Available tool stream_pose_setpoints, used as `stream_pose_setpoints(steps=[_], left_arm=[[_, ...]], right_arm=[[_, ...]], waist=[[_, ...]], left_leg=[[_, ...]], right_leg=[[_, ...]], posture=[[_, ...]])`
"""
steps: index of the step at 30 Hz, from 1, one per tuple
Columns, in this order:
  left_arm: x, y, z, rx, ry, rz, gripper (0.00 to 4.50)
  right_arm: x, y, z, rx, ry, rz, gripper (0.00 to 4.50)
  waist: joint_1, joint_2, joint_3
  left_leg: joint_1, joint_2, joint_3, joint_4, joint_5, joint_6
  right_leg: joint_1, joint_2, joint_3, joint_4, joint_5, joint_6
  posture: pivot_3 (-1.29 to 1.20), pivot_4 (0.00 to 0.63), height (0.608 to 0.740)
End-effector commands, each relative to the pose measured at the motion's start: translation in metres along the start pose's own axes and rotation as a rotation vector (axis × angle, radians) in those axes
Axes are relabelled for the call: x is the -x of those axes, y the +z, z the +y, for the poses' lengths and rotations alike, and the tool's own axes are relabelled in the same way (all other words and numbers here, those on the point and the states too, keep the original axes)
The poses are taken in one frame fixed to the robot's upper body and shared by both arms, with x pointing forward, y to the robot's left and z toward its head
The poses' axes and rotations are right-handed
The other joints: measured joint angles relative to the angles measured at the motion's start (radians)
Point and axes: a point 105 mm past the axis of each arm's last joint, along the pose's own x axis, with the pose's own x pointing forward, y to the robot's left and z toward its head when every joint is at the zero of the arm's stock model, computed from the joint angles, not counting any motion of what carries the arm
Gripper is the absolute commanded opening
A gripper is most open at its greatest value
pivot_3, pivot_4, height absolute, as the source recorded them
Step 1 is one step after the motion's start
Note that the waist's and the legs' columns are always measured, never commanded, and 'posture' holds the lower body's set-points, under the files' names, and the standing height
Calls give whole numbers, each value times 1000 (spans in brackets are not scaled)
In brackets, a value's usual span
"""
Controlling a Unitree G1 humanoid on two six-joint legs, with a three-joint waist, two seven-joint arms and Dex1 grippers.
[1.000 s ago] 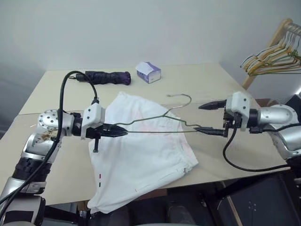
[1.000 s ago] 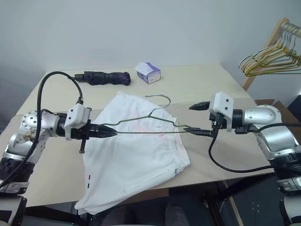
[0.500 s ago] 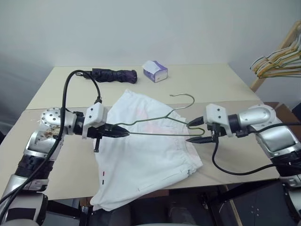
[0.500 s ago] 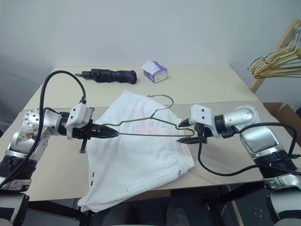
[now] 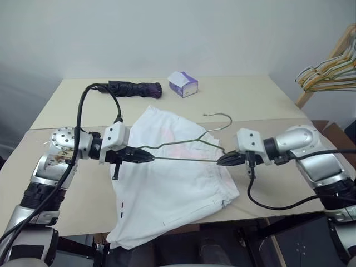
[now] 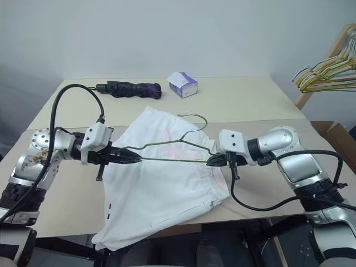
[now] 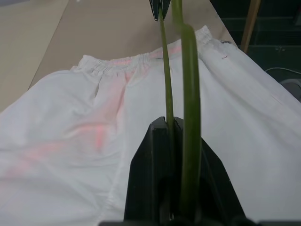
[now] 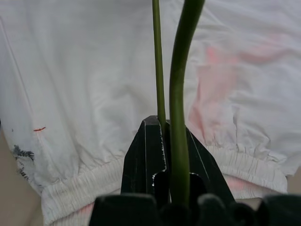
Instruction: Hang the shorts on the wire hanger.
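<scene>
With both ends of the wire hanger (image 5: 186, 149) gripped, step in hand reads as positioning it before threading the shorts (image 5: 172, 183). Left gripper (image 5: 149, 158) and right gripper (image 5: 221, 161) are each clamped on a hanger corner, arms reaching inward and slightly down, facing each other. Hanger is held just above the shorts, which lie flat on the table (image 5: 233, 97), one leg overhanging the near edge. Next move likely calls for the left gripper to let go of its end, leaving the hanger in the right gripper.
</scene>
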Motion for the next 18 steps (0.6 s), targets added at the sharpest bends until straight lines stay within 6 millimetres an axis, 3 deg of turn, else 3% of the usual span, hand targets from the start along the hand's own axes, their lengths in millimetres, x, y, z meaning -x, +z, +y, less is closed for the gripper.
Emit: stream_pose_setpoints(steps=[1,6,11,15,18], left_arm=[[1,13,3,-25,-16,-36,1128],[14,13,16,-17,81,-50,2745],[25,13,20,17,170,-83,4307],[23,25,19,25,276,-230,4414],[21,33,12,36,275,-294,4414]], right_arm=[[12,12,-1,18,-33,-49,0],[27,-5,11,-127,-69,-59,0],[47,-53,39,-448,-129,-43,0],[59,-90,64,-731,-201,-15,0],[64,-106,77,-866,-241,-6,0]], waist=[[0,0,0],[6,0,0],[9,0,0],[8,0,0],[8,0,0]], left_leg=[[0,0,0,0,0,0],[0,0,-1,0,0,0],[0,0,-2,0,0,0],[0,0,-2,0,0,0],[0,0,-2,0,0,0]], right_leg=[[0,0,0,0,0,0],[1,0,-1,-1,0,0],[1,-1,-2,-1,0,0],[2,-1,-1,-1,0,0],[2,-1,-1,-1,0,0]], posture=[[-31,3,740],[-25,14,740],[-15,30,740],[-15,41,740],[-17,45,740]])
